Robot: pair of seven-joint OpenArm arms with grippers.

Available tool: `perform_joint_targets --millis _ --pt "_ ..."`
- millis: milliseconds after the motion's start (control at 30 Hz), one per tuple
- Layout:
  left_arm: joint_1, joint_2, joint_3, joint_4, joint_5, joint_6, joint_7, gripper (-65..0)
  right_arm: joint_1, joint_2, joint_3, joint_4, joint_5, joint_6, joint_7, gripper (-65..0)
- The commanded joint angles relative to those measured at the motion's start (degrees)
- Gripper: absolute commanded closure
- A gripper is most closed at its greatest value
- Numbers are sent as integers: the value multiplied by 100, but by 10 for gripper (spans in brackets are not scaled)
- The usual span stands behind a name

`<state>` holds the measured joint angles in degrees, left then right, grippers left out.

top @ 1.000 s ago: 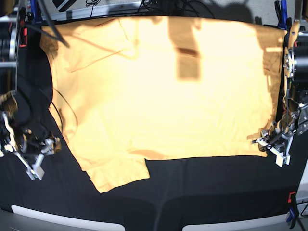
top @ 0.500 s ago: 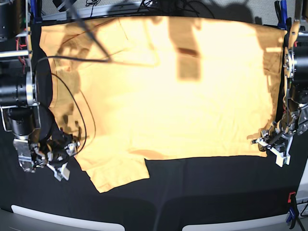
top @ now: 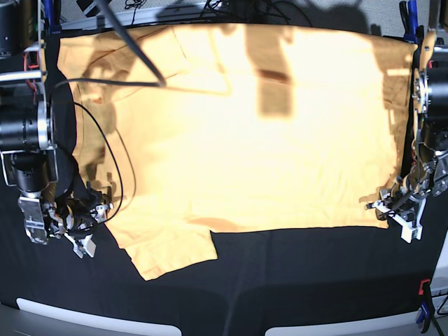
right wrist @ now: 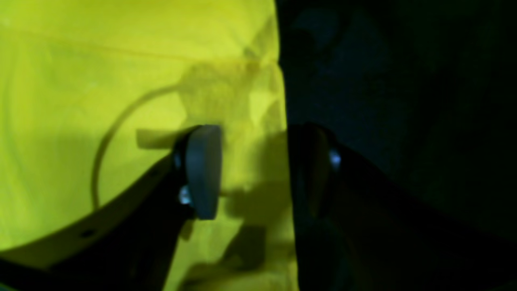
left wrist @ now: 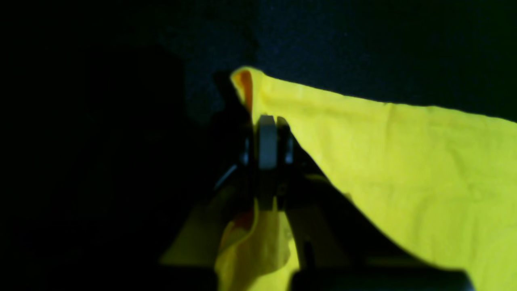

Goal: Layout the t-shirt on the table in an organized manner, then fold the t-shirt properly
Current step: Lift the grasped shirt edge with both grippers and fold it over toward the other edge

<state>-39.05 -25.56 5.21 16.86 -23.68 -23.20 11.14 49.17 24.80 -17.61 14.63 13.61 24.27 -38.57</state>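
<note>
Presently the t-shirt (top: 238, 140) lies spread across most of the table (top: 294, 280), one sleeve trailing toward the table's near edge. The left gripper (left wrist: 266, 137) is clenched on the shirt's hem corner, cloth bunched behind its jaws. The right gripper (right wrist: 254, 169) stands released, straddling the shirt's side edge, one finger (right wrist: 204, 169) over cloth, the other over bare table. Risk: closing from this stance may catch only a thin margin, which could slip. A cable (top: 115, 150) hanging above the shirt could snag and drag it.

T-shirt (top: 245, 133) flat on table (top: 294, 280)
</note>
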Motion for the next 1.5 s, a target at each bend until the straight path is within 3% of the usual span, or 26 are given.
perform_joint_targets --millis 0,67,300,467,533,567,700,800,967,1167,1367,1467 --pt "-157 -79 -7 72 -15 -39 -48 0 46 50 0 28 20 44 -20 -272" --pt "-157 -79 -7 72 -15 -39 -50 0 -15 44 0 28 33 168 -20 -250" --pt "-157 -79 -7 72 -17 -39 -59 0 -44 44 0 63 55 901 116 0" --pt "-157 -79 -37 76 -42 -59 -225 0 -48 79 0 411 614 1014 120 0" --pt "-157 -81 -136 116 -42 -90 -155 0 -81 107 0 699 634 1397 129 0" --pt "-155 -81 -227 157 -42 -90 -74 0 -114 127 0 883 638 1412 118 0" --pt "-136 -101 -892 437 -243 -109 343 0 -372 254 0 1622 671 1377 68 0" --pt "68 -111 -1408 951 -229 -337 623 0 -673 437 2 2210 911 1248 22 0" --pt "796 -127 -1622 2177 -227 -380 905 0 -1241 857 109 3165 1108 1003 -103 0" --pt "1620 -136 -1622 3355 -229 9 1088 0 -2076 1220 833 4350 1110 957 -374 0" --pt "2192 -245 -1626 4085 -236 42 1235 0 -3084 1266 2063 5438 1108 966 -463 0" --pt "2404 -339 -1655 4400 -238 293 1423 0 -3626 1266 2616 5984 1108 1034 -501 0"
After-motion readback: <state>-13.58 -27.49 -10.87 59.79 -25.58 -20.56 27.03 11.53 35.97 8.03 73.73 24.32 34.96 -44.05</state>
